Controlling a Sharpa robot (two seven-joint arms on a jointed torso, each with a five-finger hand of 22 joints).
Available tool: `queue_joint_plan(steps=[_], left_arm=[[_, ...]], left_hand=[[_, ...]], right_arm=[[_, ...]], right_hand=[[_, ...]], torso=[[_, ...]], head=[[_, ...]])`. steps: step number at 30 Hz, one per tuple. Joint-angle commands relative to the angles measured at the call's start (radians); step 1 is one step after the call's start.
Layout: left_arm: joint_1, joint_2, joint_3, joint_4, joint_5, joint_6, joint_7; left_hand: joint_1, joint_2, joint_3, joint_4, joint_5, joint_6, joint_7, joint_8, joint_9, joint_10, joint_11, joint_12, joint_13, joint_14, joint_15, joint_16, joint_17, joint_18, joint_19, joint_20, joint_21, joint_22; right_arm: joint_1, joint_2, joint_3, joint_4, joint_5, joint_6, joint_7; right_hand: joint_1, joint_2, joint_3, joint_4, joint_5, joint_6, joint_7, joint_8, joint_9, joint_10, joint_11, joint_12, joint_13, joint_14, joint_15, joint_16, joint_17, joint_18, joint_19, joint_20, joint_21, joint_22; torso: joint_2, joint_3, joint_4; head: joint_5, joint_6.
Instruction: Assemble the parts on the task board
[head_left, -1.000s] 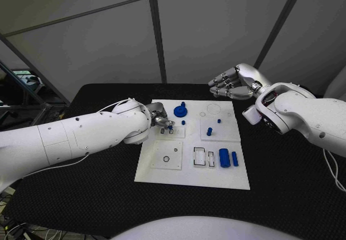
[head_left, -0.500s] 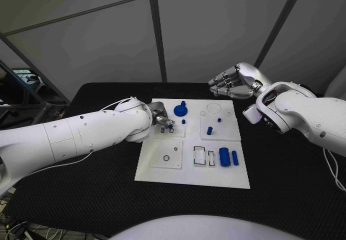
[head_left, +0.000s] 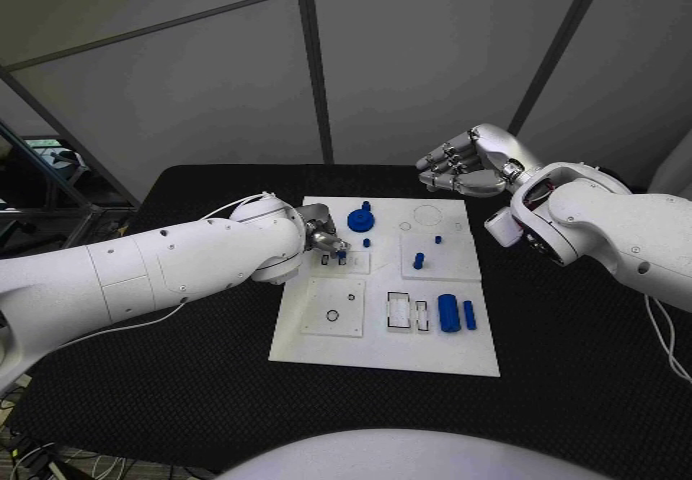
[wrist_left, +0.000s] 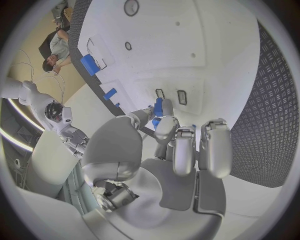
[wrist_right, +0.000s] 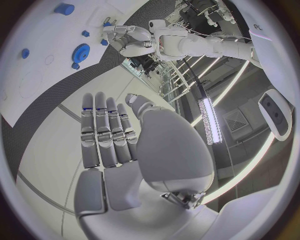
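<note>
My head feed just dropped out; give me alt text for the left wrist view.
The left hand pinches a small blue part over the white task board, close to two small rectangular slots. Two more blue parts lie farther off on the board.

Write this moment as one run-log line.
left hand: pinches small blue part over task board | right hand: holds nothing, beyond board's far edge

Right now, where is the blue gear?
In the head view, the blue gear sits at the far edge of the task board, just beyond the left robot hand.
</note>
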Motion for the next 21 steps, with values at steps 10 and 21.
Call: queue_joint_plan(steps=[10, 21], left_arm=[[-0.001, 0.002, -0.001, -0.001, -0.017, 0.037, 0.001], [-0.001, 0.000, -0.001, -0.001, -0.019, 0.050, 0.000]], left_hand=[[-0.015, -0.032, 0.039, -0.070, 0.001, 0.001, -0.007, 0.005, 0.000, 0.005, -0.007, 0.005, 0.002, 0.104, -0.008, 0.006, 0.263, -0.027, 0.015, -0.001, 0.000, 0.109], [-0.024, -0.050, 0.017, -0.065, 0.002, 0.004, -0.009, 0.003, -0.003, 0.004, -0.009, 0.005, 0.001, 0.104, -0.009, 0.006, 0.263, -0.027, 0.015, -0.002, -0.001, 0.109]], right_arm=[[0.001, 0.001, 0.001, 0.000, -0.001, 0.005, 0.007], [0.001, 0.003, 0.001, -0.001, -0.001, 0.005, 0.007]], right_hand=[[-0.007, -0.001, 0.003, 0.005, 0.007, 0.005, 0.002, 0.001, 0.001, 0.002, 0.002, 0.004, -0.002, 0.009, 0.002, -0.005, -0.001, 0.003, 0.008, 0.001, -0.003, -0.001], [-0.007, -0.001, 0.003, 0.005, 0.007, 0.005, 0.002, 0.001, 0.001, 0.002, 0.002, 0.004, -0.002, 0.009, 0.002, -0.005, -0.001, 0.003, 0.008, 0.001, -0.003, -0.001]], torso=[[0.000, -0.0001, 0.0006], [0.000, -0.0005, 0.0006]], head=[[-0.001, -0.001], [-0.001, -0.004]])
